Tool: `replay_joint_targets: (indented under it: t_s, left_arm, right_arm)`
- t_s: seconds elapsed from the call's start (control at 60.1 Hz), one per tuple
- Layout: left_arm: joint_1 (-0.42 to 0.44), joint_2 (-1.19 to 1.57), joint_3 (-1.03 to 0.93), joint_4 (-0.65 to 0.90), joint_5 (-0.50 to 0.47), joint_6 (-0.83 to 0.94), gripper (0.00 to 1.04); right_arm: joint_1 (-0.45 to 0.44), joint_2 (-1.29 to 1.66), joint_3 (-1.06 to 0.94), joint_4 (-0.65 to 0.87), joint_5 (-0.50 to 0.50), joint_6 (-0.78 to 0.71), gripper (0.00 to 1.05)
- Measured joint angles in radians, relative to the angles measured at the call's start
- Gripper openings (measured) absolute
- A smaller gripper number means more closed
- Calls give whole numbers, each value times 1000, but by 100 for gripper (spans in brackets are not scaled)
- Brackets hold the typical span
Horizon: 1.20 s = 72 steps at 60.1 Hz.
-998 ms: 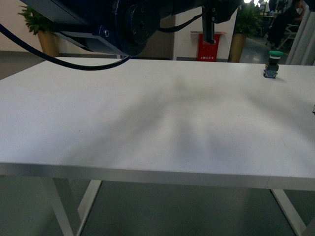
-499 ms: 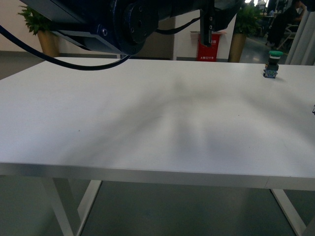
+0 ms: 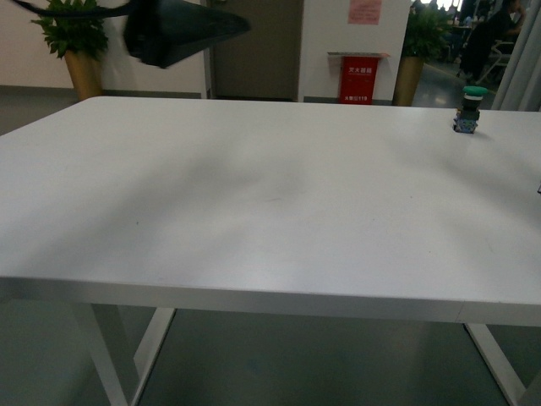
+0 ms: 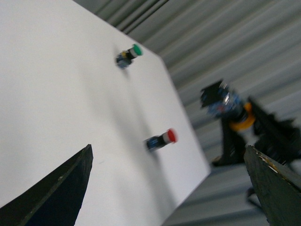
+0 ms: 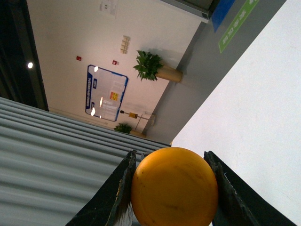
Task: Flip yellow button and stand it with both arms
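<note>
Yellow button [image 5: 174,187] is pinched in our right gripper [image 5: 172,184], cap toward its wrist, while our left gripper [image 4: 168,150] is spread empty, well apart.

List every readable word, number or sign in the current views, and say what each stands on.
Nothing can be read outright.
On the red cabinet: white characters, too small to read.
On the pink wall notice: blurred.
On the blue-framed wall board: too small to read.
On the green floor marking: white marks, unreadable.
On the yellow button: no marking shows on the cap.
</note>
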Motion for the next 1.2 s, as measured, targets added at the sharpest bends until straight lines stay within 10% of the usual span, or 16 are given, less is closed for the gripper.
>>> replay_joint_targets:
  t_s: [0.116,0.349,1.197]
  left_arm:
    - [48,-256,-283,-164,-143,539,99]
    - [185,-538,-599,-304,-192,915,99]
    - [212,-767,-878,-436,-194,923,99]
  right_arm:
    - [-5,0,2,-8,0,-12,37]
    - [-8,1,2,-14,1,-20,37]
    - [-43,0,3,-18,-12,-19,37]
